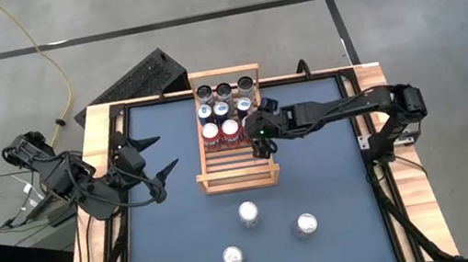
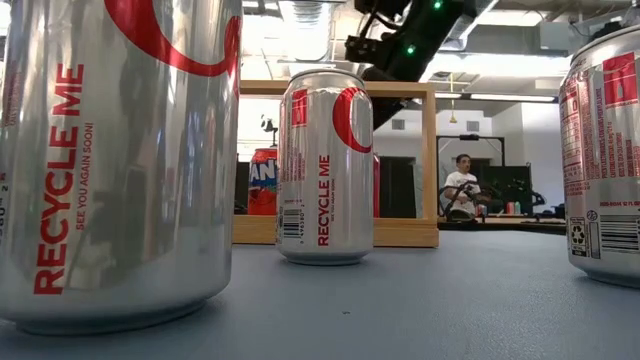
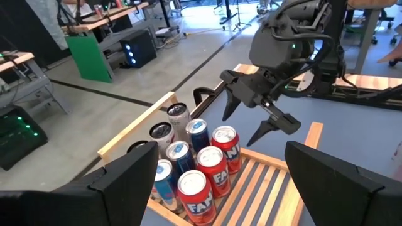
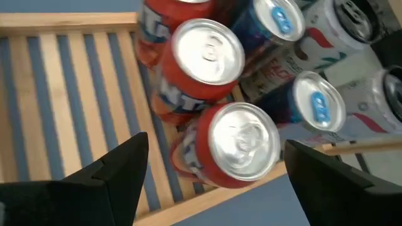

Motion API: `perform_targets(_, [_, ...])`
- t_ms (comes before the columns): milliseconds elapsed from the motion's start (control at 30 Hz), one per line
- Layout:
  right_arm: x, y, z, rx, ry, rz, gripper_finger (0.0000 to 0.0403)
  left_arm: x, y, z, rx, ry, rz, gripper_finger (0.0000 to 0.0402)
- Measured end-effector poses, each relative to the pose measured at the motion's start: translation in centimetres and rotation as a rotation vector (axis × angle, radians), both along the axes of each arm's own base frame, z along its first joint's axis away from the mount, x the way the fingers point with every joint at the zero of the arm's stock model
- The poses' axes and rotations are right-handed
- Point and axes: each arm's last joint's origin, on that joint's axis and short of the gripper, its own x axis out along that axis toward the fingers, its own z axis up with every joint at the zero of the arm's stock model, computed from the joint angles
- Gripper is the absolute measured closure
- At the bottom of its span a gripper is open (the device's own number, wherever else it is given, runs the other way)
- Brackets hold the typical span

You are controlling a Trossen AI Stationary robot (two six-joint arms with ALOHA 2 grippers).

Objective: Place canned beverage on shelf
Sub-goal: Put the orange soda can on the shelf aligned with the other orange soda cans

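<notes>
Your right end effector (image 1: pixel 262 148) hangs with fingers apart, empty, over the light-wood slatted shelf (image 1: pixel 238 175) beside the red cans (image 1: pixel 221 133). Your left end effector (image 1: pixel 156 157), also apart, waits at the worktop's (image 1: pixel 339 208) left. 3 silver cans (image 1: pixel 248 213) stand on the worktop near the shelf.

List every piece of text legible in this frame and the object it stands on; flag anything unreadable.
"RECYCLE ME" and "SEE YOU AGAIN SOON!": nearest silver can.
"RECYCLE ME": middle silver can; its smaller print is too small to read.
"FAN", cut off: red can on the shelf.
Part of white lettering, "AN": red can seen behind.
Right silver can: red panel, barcode and recycling mark, text unreadable.
</notes>
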Motion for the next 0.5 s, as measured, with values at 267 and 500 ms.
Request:
perform_targets(267, [-0.36,-0.75,-0.11,-0.022,0.018,-0.070,0.0078,-0.01,0.01,-0.02,0.002,0.001,0.002,0.0068])
perform_targets(500, [-0.42,-1.06,-0.11,-0.009,0.005,-0.100,0.0087,-0.01,0.01,-0.01,0.001,0.000,0.002,0.0068])
